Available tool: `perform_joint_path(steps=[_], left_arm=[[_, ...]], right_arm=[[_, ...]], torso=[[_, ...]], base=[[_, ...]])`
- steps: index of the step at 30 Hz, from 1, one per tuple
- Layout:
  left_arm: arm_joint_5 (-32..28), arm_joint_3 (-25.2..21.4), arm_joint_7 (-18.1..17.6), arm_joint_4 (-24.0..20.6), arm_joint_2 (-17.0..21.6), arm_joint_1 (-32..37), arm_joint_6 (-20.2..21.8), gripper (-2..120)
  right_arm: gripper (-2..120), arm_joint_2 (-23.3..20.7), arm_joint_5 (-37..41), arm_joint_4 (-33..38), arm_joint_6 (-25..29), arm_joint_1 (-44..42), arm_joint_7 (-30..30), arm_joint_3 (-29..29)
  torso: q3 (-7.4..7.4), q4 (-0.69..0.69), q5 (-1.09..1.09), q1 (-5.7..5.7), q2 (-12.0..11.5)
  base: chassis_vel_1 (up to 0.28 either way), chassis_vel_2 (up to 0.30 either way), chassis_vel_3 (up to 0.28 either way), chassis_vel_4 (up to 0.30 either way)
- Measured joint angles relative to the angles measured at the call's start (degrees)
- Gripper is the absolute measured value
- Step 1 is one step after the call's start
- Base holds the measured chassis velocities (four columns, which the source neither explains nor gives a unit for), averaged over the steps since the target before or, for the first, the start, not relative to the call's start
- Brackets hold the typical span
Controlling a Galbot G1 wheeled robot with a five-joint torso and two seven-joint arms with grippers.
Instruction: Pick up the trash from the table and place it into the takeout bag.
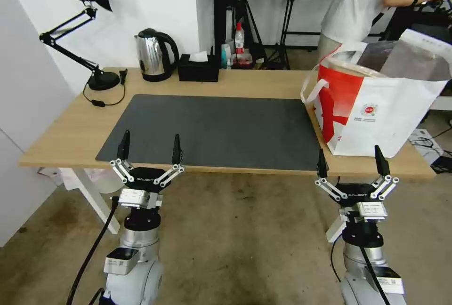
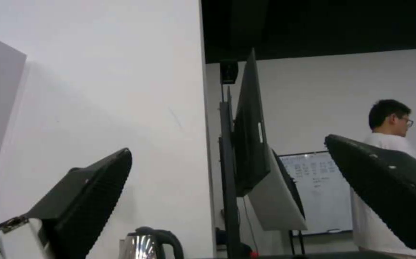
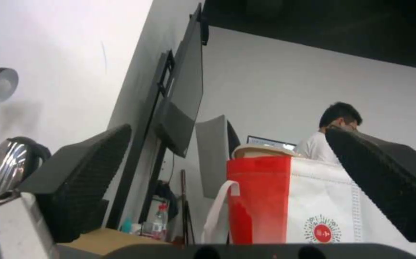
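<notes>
The takeout bag (image 1: 376,116) stands open on the right end of the table (image 1: 75,126), white with a red side panel (image 3: 258,201). A beige bowl rim (image 1: 346,60) shows in the bag's mouth and sticks up above the red panel (image 3: 260,150). The dark grey mat (image 1: 212,126) is bare. My left gripper (image 1: 151,134) is open at the table's front edge, left of centre, fingers pointing up (image 2: 83,201). My right gripper (image 1: 349,149) is open too, in front of the bag's lower front corner, with the bag seen between its fingers (image 3: 83,172).
A steel kettle (image 1: 153,55), a black tissue box (image 1: 197,68) and a black desk lamp (image 1: 94,36) with its cord stand along the table's back and left. A bottle (image 1: 239,36) and stands are behind the table. Bare floor lies under both arms.
</notes>
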Motion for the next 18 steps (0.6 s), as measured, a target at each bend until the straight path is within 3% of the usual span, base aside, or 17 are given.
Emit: perform_joint_path(steps=[18], left_arm=[[0.0,-0.2,-0.1,-0.1,0.0,-0.1,0.1,100]], right_arm=[[100,0.1,-0.2,0.2,0.0,-0.2,0.0,0.0]], torso=[[0.00,0.00,0.00,0.00,0.0]], base=[[0.000,0.000,0.000,0.000]])
